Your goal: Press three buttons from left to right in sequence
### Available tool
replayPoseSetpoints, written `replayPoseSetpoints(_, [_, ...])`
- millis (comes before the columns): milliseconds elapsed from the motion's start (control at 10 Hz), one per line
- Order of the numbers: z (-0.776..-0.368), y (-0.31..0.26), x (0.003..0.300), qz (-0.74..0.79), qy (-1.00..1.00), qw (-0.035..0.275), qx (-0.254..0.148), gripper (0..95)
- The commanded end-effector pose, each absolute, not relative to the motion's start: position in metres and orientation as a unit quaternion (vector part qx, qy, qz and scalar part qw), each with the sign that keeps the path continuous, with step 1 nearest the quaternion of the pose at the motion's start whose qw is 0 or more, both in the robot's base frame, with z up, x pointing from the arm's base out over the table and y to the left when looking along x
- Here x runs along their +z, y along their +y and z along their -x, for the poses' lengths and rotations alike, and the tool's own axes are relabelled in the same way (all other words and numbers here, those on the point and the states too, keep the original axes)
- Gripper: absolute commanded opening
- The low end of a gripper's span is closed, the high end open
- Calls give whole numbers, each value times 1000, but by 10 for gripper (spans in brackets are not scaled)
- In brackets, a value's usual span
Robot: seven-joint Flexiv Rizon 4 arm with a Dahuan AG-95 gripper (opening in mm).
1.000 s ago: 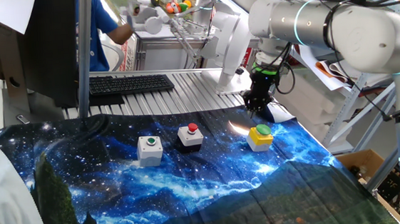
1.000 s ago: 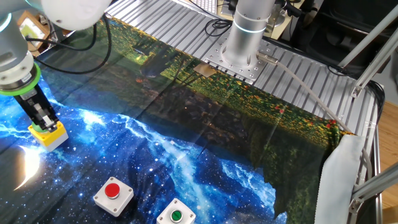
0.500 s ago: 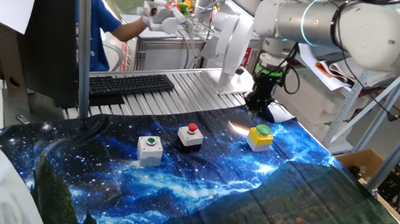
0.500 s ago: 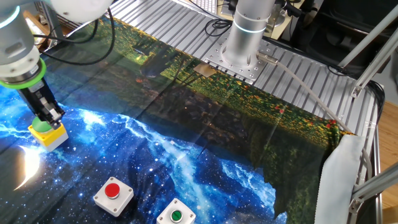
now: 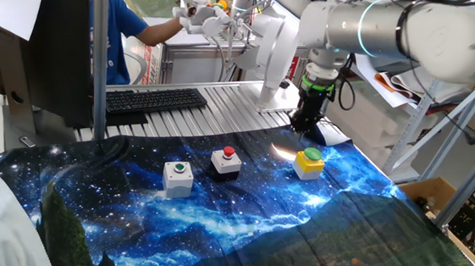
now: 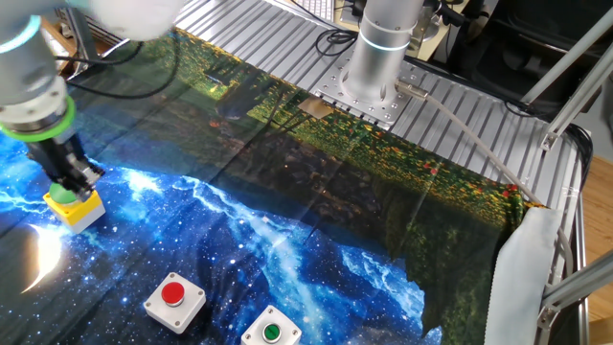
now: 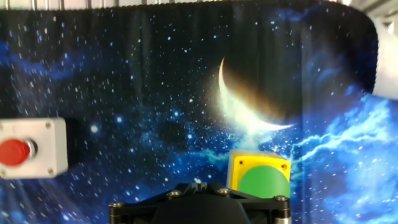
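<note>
Three buttons stand in a row on the galaxy-print cloth. The grey-white box with a green cap (image 5: 177,177) (image 6: 271,333) is on the left. The black-and-white box with a red cap (image 5: 226,162) (image 6: 173,297) (image 7: 31,149) is in the middle. The yellow box with a green cap (image 5: 309,162) (image 6: 75,206) (image 7: 258,177) is on the right. My gripper (image 5: 302,128) (image 6: 84,178) (image 7: 198,183) is shut with nothing in it. It hangs just above and slightly behind the yellow box, clear of its cap.
A black keyboard (image 5: 154,99) lies on the ribbed metal table behind the cloth. A person in a blue shirt (image 5: 120,40) works at the back. The arm's round base (image 6: 374,77) is bolted at the table's edge. White cloth (image 6: 527,268) drapes over one corner.
The gripper has risen off the yellow box's green cap, which now shows beneath the tips. The buttons have not moved.
</note>
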State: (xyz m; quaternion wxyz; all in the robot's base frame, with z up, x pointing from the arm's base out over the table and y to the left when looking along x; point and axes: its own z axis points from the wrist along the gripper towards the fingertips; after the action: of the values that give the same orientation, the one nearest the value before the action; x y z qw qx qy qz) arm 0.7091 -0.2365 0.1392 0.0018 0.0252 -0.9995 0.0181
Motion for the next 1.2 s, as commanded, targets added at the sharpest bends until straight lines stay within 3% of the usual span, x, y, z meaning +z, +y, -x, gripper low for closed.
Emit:
replayPoseSetpoints(100, [-715, -238, 140, -37, -999, 8, 14, 0])
replayPoseSetpoints(1200, [-719, -207, 155, 15, -1000, 9, 8, 0])
